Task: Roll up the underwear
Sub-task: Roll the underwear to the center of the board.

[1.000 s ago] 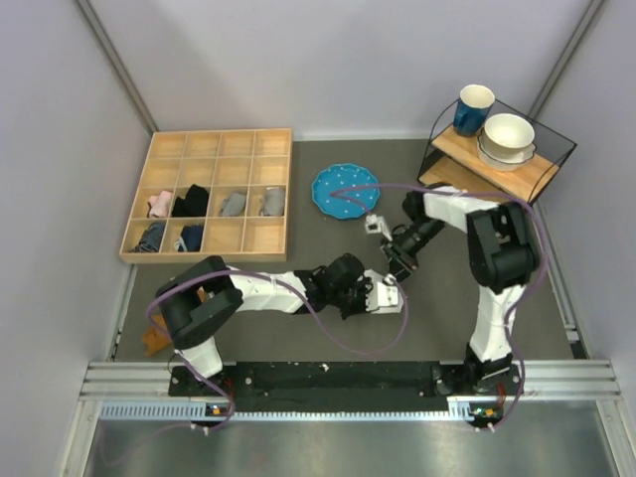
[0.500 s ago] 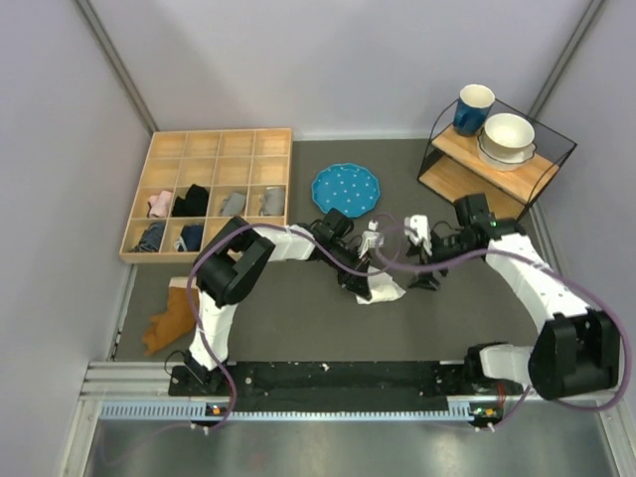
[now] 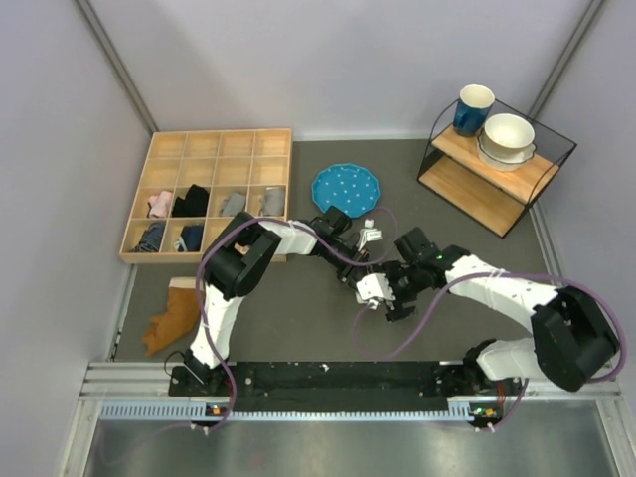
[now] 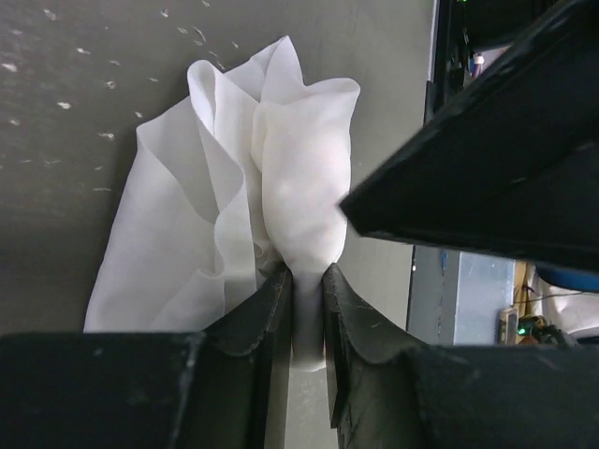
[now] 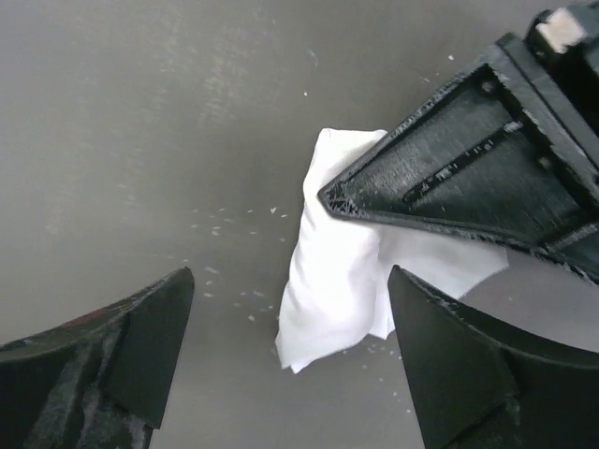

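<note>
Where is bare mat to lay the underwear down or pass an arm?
Free: the mat between the blue plate and the wire shelf, and the near strip between the underwear and the base rail, left of the purple cable. Crowded: the centre, where the left end effector pinches the underwear and the right end effector hangs open beside it.

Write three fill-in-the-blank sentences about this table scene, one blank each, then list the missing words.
1. The left fingers pinch a fold of the ______ underwear.
2. The right fingers stand wide ______, holding nothing.
3. The dotted plate on the table is ______.
Missing words: white; open; blue.
</note>
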Robot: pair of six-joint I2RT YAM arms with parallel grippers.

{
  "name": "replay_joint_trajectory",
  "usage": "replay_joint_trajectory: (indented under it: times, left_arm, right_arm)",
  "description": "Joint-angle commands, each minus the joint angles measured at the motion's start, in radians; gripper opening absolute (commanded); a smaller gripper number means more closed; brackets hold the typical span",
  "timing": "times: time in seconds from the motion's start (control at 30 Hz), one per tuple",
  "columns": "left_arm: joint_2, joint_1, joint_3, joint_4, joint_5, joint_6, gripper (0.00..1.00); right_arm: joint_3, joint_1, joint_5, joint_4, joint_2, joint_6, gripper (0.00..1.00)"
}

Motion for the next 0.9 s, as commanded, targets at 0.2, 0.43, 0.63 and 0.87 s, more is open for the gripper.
replay_joint_trajectory:
  times: [0.2, 0.43, 0.63, 0.87]
  left_arm:
    - [-0.062, 0.024, -0.110, 0.254, -0.137, -0.176, 0.31]
    - [-0.407, 0.035, -0.404, 0.656, -0.341, -0.218, 0.41]
    - [-0.638, 0.040, -0.691, 0.897, -0.416, -0.106, 0.44]
    - [-0.808, 0.026, -0.947, 1.120, -0.411, -0.002, 0.46]
  right_arm:
    - [0.019, 0.075, 0.185, 0.097, 0.174, 0.088, 0.41]
    - [0.104, 0.034, 0.050, -0.032, 0.232, 0.154, 0.18]
    - [0.253, -0.092, -0.186, -0.303, 0.380, 0.094, 0.17]
    - [0.425, -0.156, -0.301, -0.550, 0.632, 0.106, 0.17]
